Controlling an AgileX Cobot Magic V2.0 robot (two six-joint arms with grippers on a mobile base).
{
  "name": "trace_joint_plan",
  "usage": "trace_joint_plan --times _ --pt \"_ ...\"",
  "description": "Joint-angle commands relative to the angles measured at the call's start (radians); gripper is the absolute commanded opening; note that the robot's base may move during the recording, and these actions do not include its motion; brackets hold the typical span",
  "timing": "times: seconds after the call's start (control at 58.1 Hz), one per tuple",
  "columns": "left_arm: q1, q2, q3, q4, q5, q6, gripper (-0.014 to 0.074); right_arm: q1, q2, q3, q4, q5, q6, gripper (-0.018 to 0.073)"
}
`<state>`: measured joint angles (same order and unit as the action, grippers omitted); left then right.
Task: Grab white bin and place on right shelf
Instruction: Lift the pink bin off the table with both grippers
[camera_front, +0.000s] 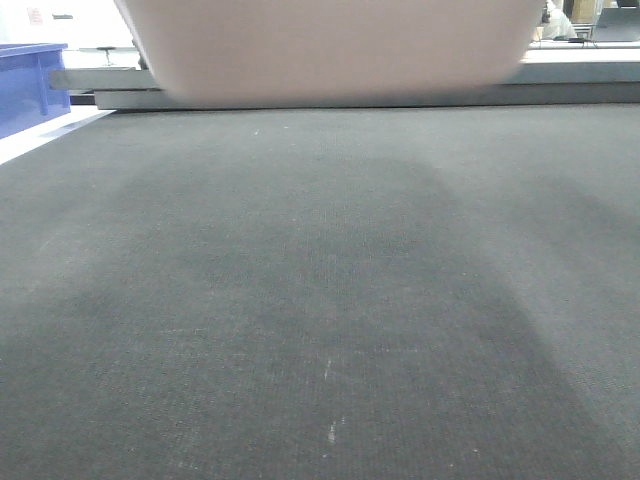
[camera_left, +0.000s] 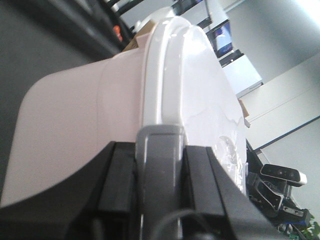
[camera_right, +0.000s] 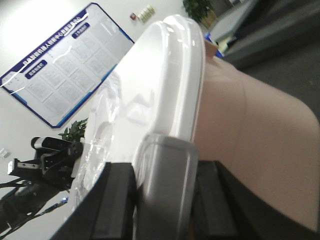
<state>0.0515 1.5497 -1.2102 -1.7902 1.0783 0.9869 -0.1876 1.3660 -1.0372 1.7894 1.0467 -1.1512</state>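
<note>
Dark worktop below; white bin pinched at its rim by left gripper and right gripper jaws, best carried level.

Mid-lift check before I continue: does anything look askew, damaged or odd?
Nothing stands out. The pale pinkish-white plastic bin hangs roughly level above the dark surface, with the left gripper and right gripper clamped on its rim.
</note>
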Motion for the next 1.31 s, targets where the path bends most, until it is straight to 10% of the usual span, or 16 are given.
trace_joint_plan --times 0.0,1.29 --pt "-0.032 -0.116 -0.035 -0.060 0.264 0.019 -0.0117 0.023 -0.090 -0.039 0.131 0.285 -0.015 0.0059" --pt "-0.032 -0.285 -0.035 -0.024 0.253 0.012 -0.0117 0.024 -0.179 -0.039 0.131 0.131 0.005 0.0059"
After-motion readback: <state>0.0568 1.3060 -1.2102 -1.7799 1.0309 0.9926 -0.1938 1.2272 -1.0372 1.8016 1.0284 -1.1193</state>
